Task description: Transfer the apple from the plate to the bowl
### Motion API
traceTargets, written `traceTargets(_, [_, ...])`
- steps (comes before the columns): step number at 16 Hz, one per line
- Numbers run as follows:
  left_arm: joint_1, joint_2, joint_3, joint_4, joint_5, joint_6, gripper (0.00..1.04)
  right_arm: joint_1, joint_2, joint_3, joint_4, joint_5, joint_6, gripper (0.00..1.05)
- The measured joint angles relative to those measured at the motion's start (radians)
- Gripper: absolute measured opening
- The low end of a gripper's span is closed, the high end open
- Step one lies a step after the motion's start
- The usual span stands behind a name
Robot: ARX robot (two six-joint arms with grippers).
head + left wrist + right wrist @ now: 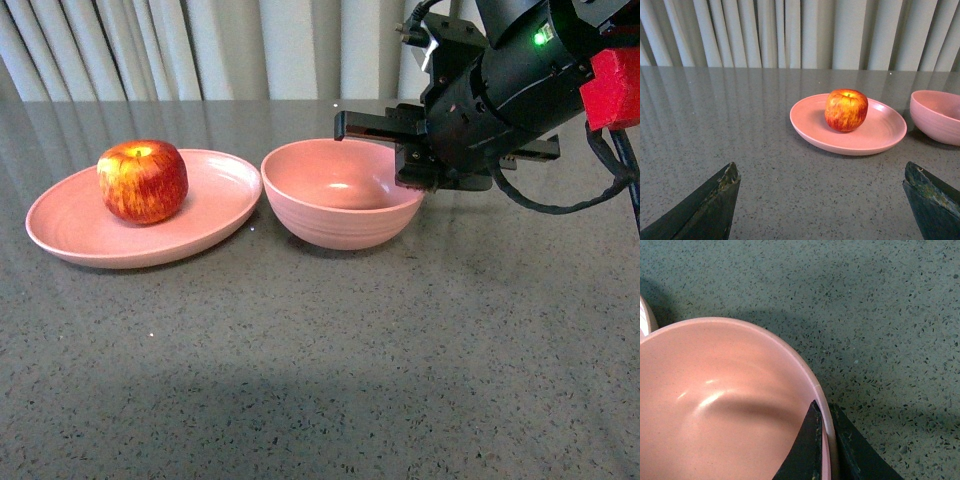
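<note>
Right gripper [823,406] pinches the right-hand rim of the bowl [338,214], one dark finger inside the wall and the other outside, the pink edge caught between them, as the right wrist view shows from close above. From the front, the black right arm [500,90] reaches in from the upper right, a green light [541,37] lit on its housing, a red block [614,86] at the frame's edge and a black cable [560,207] looping below it.

Left gripper [821,167] hangs low over the near side of the table [320,360] with its two dark fingers spread wide and nothing between them, facing the plate from a distance; it is out of the front camera's sight.

The apple [142,180], red with yellow streaks, sits upright on the plate [222,192], near the plate's middle, its yellow stem end turned up. No gripper touches it. The shallow pink plate lies on the left, the deeper pink bowl just beside it on the right, their rims nearly meeting; whether they touch cannot be told. The bowl's inside is bare, with only highlights and the finger's shadow on it.

Both dishes rest on a grey speckled tabletop, with pale pleated curtains [250,50] along the far side
</note>
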Motion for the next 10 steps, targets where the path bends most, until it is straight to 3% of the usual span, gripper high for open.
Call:
traceTargets(8, [0.0, 0.0, 0.0, 0.0, 0.0, 0.0, 0.98, 0.013, 0.012, 0.02, -0.016, 0.021, 0.012, 0.03])
traceTargets(10, [0.0, 0.0, 0.0, 0.0, 0.0, 0.0, 0.98, 0.014, 0.012, 0.023, -0.023, 0.019, 0.013, 0.22])
